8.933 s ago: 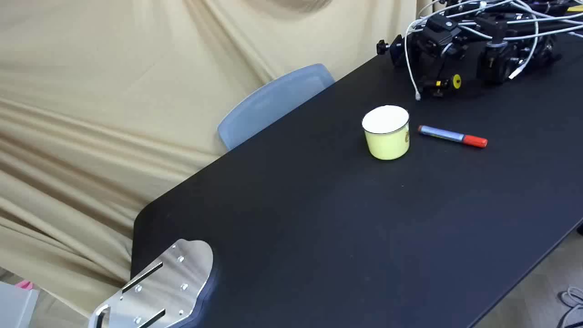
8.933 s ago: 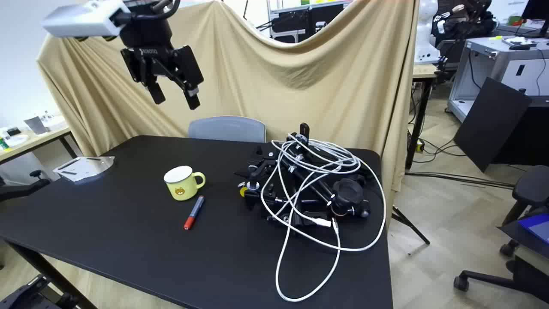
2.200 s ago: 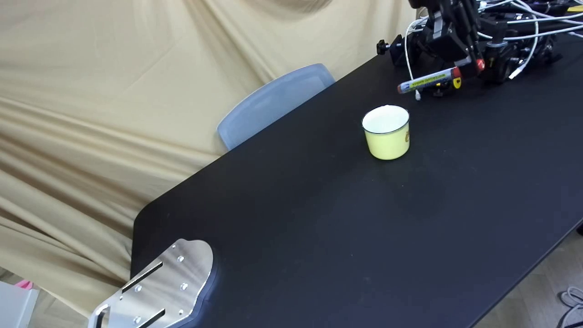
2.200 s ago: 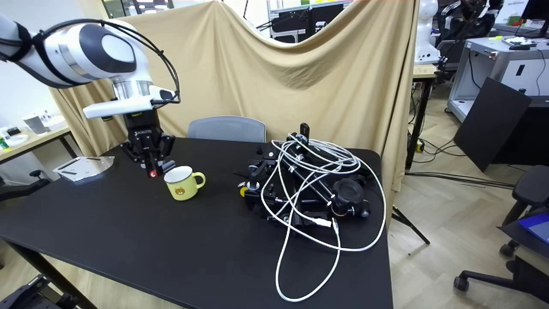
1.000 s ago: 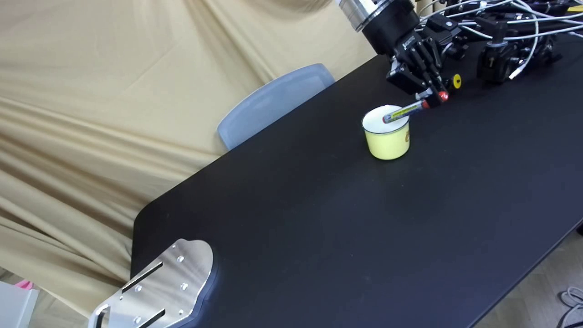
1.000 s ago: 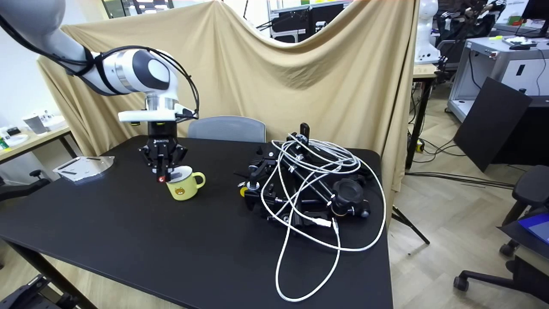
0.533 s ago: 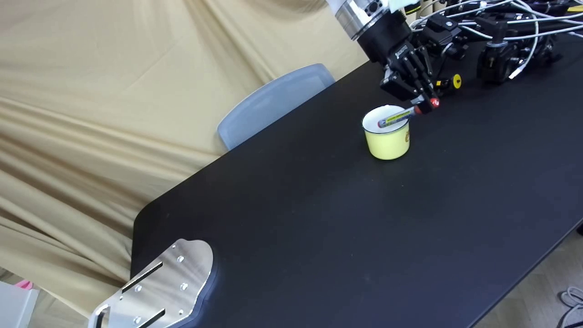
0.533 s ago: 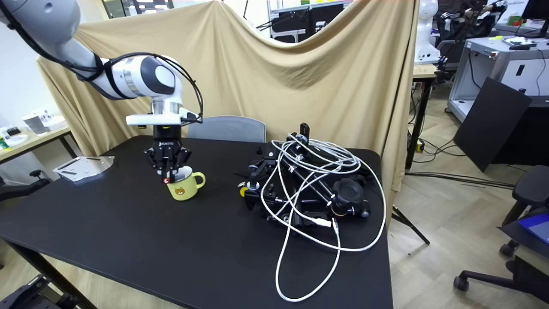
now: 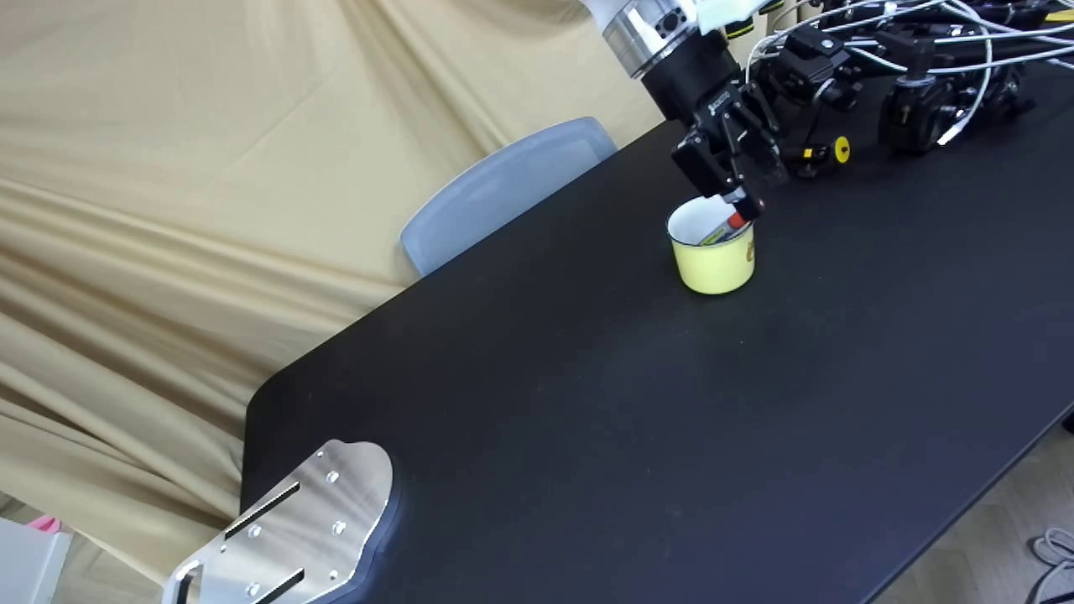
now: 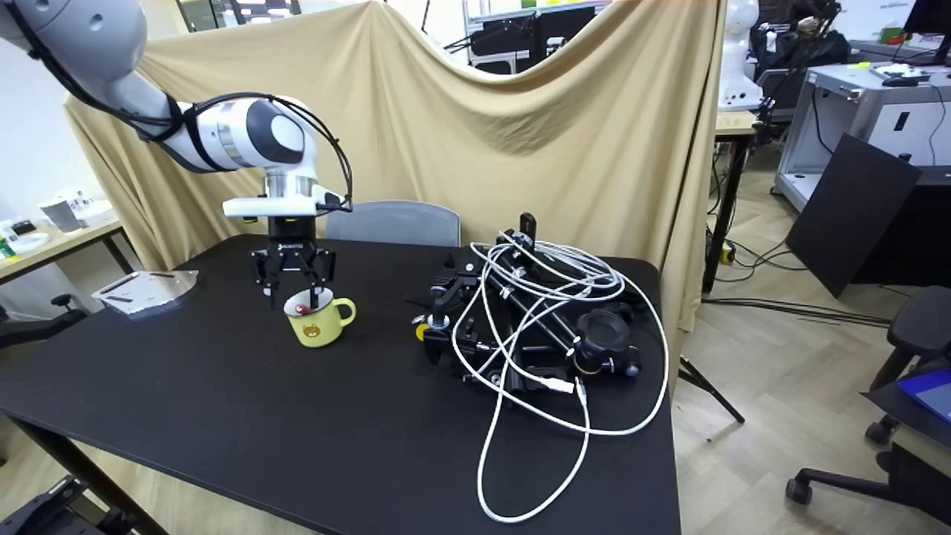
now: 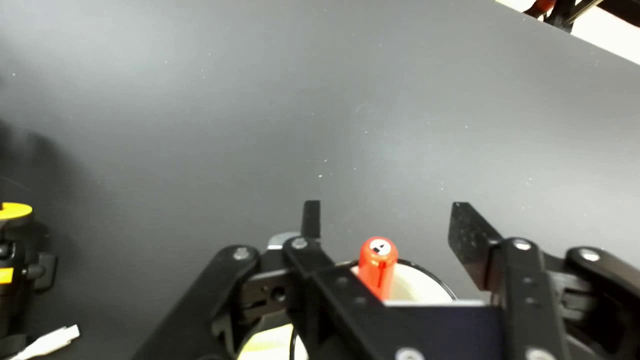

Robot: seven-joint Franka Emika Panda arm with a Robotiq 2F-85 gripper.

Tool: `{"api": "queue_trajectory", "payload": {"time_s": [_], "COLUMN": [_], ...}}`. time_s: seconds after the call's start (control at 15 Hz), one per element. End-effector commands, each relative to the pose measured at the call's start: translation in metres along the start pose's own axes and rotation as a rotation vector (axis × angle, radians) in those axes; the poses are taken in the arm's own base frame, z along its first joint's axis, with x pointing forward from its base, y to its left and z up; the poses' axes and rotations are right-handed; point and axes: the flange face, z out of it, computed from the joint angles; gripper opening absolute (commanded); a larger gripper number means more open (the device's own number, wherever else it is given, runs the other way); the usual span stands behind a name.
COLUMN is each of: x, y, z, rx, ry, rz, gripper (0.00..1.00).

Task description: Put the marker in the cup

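- Now parted: black two-fingered Robotiq gripper (image 11: pixel 385 222), jaws spread and pinching nothing, where a moment ago they were pressed together on their load.
- Blue-grey round-barrelled marker (image 9: pixel 722 231), red cap (image 11: pixel 378 267) uppermost: released, tilted, below and between the jaws; lower end hidden. Contact with either finger: cannot be told.
- Round pale yellow-green cup (image 10: pixel 325 328), white inside, thin dark rim: upright directly under the jaws, the marker leaning within. In an exterior view one finger overlaps its mouth; whether it dips below the rim is unclear.
- Bearing on the task: placing appears done; remaining, by judgement, a straight lift that snags neither cap nor rim.
- Finishes: cup hard and glossy, probably enamel, with loop handle and bear print; marker smooth, likely plastic, yellow-labelled, apt to slide along the wall.
- Flat matt black table (image 10: pixel 312 431): beneath the jaws, finely specked.
- Thin silvery slotted metal plate (image 9: pixel 294 520): well apart from the jaws.
- Smooth white looped cables (image 10: pixel 557 384) over black jointed clamps (image 10: pixel 602 338): likewise apart.
- Tan cloth (image 10: pixel 587 171), softly folded: beyond the jaws.
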Motion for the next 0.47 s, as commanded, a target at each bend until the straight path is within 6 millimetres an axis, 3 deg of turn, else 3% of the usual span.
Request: {"api": "queue_trajectory", "payload": {"time_s": [0.0, 0.2, 0.4], "x": [-0.014, -0.036, -0.069], "y": [-0.014, -0.025, -0.033], "z": [-0.028, -0.047, -0.053], "rx": [-0.045, -0.119, -0.146], "ry": [0.079, 0.184, 0.253], "rz": [-0.024, 0.003, 0.016], "gripper": [0.97, 1.0, 1.0]}}
